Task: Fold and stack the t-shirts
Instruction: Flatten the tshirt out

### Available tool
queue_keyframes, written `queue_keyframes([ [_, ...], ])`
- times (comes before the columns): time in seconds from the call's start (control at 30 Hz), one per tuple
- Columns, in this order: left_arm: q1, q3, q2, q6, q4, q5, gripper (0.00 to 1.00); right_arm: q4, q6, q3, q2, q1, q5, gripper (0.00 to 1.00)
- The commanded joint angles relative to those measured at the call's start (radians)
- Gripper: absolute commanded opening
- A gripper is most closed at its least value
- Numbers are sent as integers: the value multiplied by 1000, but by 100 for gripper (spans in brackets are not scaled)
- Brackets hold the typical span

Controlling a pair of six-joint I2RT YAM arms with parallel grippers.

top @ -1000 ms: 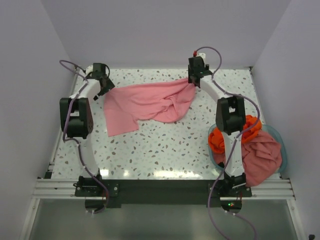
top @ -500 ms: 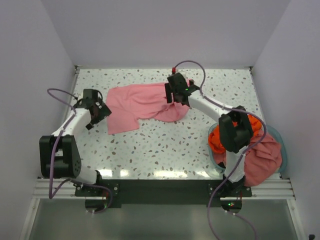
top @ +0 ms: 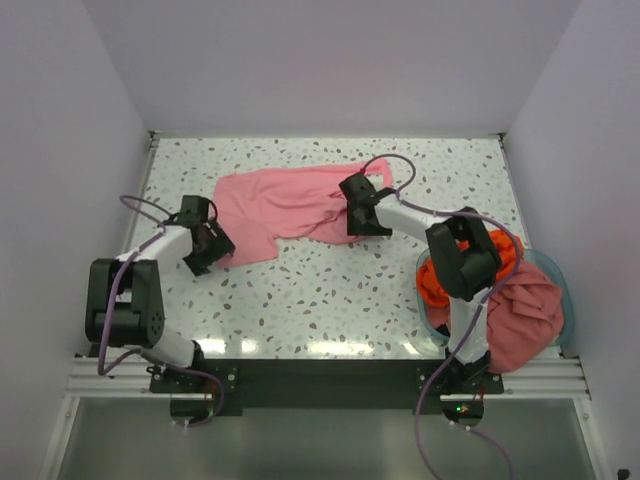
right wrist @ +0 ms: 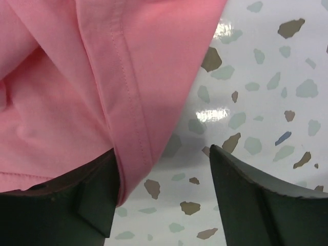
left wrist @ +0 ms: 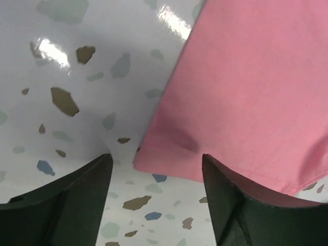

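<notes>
A light pink t-shirt (top: 290, 205) lies spread and rumpled on the speckled table (top: 320, 290). My left gripper (top: 208, 250) is open low over the shirt's near-left corner; in the left wrist view that corner (left wrist: 169, 159) lies just ahead of the open fingers. My right gripper (top: 362, 222) is open at the shirt's right hem; in the right wrist view the hem (right wrist: 133, 128) runs beside the left finger (right wrist: 77, 205). A bright orange-red shirt (top: 440, 275) and a darker salmon-pink shirt (top: 525, 315) are bunched in the basket.
A pale teal round basket (top: 558, 270) sits at the table's right near edge, next to the right arm's base. White walls close in the back and both sides.
Both arms have swung from the far side toward me and come down low: the left to the shirt's near-left corner, the right to its right hem. The shirt has barely shifted.
</notes>
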Motion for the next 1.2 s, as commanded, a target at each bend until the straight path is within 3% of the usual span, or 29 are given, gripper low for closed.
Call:
queue_keyframes([
  [0.0,-11,19,103,-24,71,47,73,-39,90,-56,-39,5,34,68],
  [0.03,-11,19,114,-28,79,49,59,-68,110,-80,-50,3,79,64],
  [0.1,-18,13,128,-35,90,44,44,-87,174,-117,-105,2,117,60],
  [0.13,-19,7,128,-37,100,43,26,-94,197,-164,-130,-8,129,60],
  [0.2,-21,1,132,-46,97,26,0,-96,253,-212,-191,-23,143,59],
  [0.43,-19,-15,73,-51,76,-63,0,-32,313,-408,-354,-98,108,52],
  [0.57,-18,-18,21,-64,47,-135,0,7,290,-441,-406,-112,52,39],
  [0.63,-16,-13,-4,-66,35,-147,0,-39,267,-418,-404,-121,103,39],
  [0.73,-15,-9,-25,-67,11,-196,0,-24,173,-373,-397,-129,96,49],
  [0.8,-5,-4,-33,-70,4,-223,0,34,94,-370,-407,-127,-16,56],
  [0.83,1,2,-32,-70,-1,-227,0,74,87,-373,-414,-117,-100,66],
  [0.93,4,11,-33,-67,-1,-215,0,55,80,-346,-423,-30,-88,76],
  [1.17,4,2,-73,-46,8,-174,0,71,43,-295,-371,201,-113,76],
])
